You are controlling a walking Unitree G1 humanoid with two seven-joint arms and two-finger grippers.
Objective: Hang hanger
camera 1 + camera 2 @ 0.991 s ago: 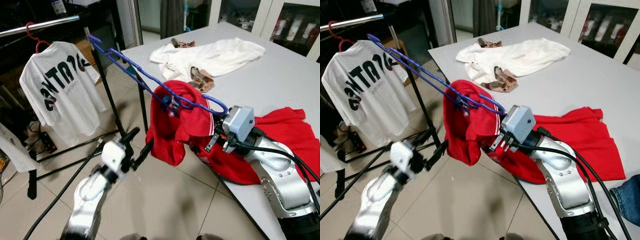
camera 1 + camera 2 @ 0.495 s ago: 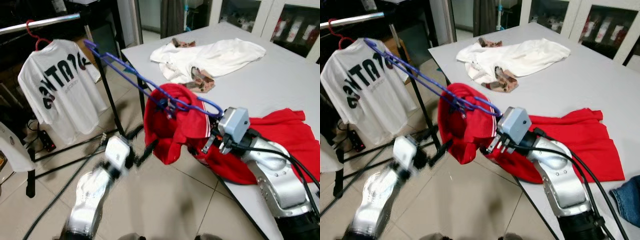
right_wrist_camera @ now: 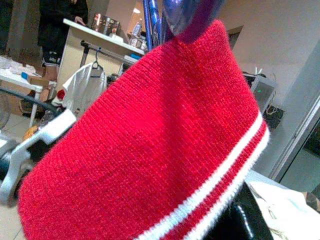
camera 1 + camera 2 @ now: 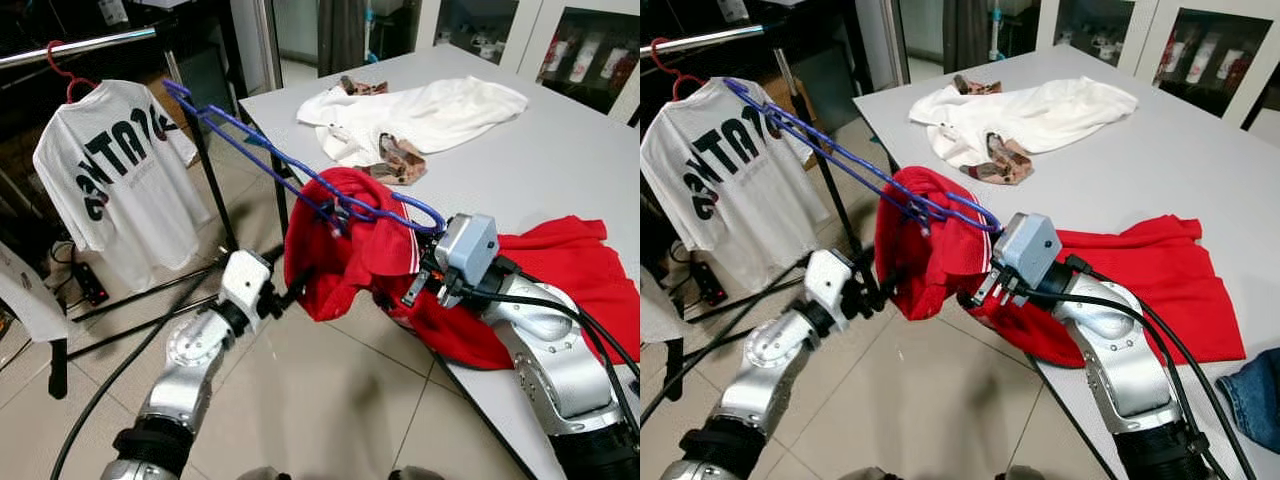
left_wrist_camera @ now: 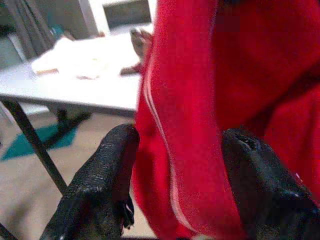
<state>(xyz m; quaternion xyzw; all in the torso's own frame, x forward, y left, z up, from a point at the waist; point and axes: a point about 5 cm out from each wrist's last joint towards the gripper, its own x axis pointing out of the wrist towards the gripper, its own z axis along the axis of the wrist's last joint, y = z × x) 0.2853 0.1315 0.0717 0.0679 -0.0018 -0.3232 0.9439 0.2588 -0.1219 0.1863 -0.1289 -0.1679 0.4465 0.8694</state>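
Around us we see a grey worktop point(image 4: 540, 150) carrying a crumpled white garment point(image 4: 430, 110) with a small brown patterned cloth point(image 4: 398, 160) on its near edge, and beside the worktop a dark clothes rack point(image 4: 95, 45) on the tiled floor point(image 4: 320, 400), where a white T-shirt with black lettering point(image 4: 110, 180) hangs from a red hanger point(image 4: 62, 70). One rack upright point(image 4: 210, 190) stands between that shirt and the worktop, close by the far tip of the blue hanger point(image 4: 290, 170), which slants from near the rail down to our right claw point(image 4: 425, 282). A red shirt point(image 4: 370, 250) is bunched over the hanger's near end, its body trailing back across the worktop edge and its front fold hanging over the floor. Our right claw is at the worktop edge under the hanger's lower loop, and the shirt's red collar with white stripes covers its fingers, so we cannot tell how far they are parted or what they grip. Our left claw point(image 4: 290, 295) reaches up from the floor side to the hanging fold; in the left wrist view its two black fingers point(image 5: 105, 190) stand apart with the red cloth between them, not pressed together. A dark cable point(image 4: 110, 400) hangs in the air by the left arm. A patch of blue denim point(image 4: 1255, 395) is cut off at the picture's edge.
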